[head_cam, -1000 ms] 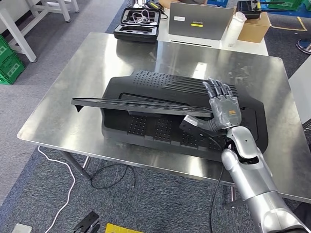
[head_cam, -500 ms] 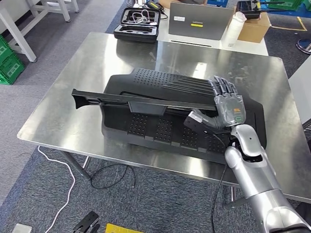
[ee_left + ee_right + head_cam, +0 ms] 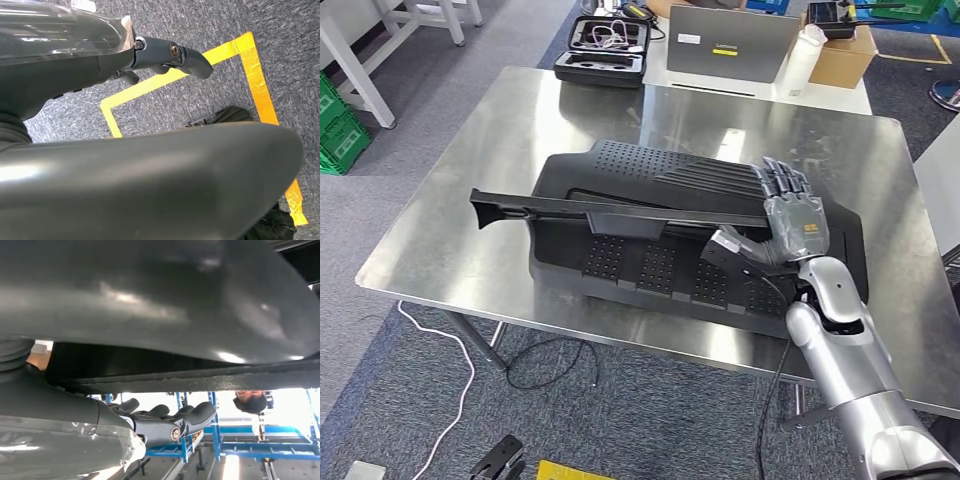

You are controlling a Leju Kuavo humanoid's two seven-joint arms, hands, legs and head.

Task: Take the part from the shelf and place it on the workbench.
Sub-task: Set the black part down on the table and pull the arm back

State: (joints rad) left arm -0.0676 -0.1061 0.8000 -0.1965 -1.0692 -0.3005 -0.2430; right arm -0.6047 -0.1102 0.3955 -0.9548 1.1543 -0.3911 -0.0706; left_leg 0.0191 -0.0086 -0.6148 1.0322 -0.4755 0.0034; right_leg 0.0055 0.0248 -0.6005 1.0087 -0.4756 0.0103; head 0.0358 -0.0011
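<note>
Right hand (image 3: 792, 222) clamped on one end of long black strip (image 3: 622, 212), held level just above big black panel (image 3: 682, 235) on steel counter (image 3: 456, 200). Far end unsupported: risk of sag, twist, slip from one-ended hold. Release here leaves strip on panel, may slide off. Left hand (image 3: 170, 56) hangs over floor, fingers slightly curled, holding nothing.

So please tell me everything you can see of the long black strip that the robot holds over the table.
The long black strip is a narrow, matte, plastic-looking bar with a notched, flared far end and a shallow tab hanging under its middle. It lies almost level, crosswise above the large black perforated panel on the steel workbench. The right hand grips its near end, fingers over the top. Whether it rests on the panel is unclear.
</note>
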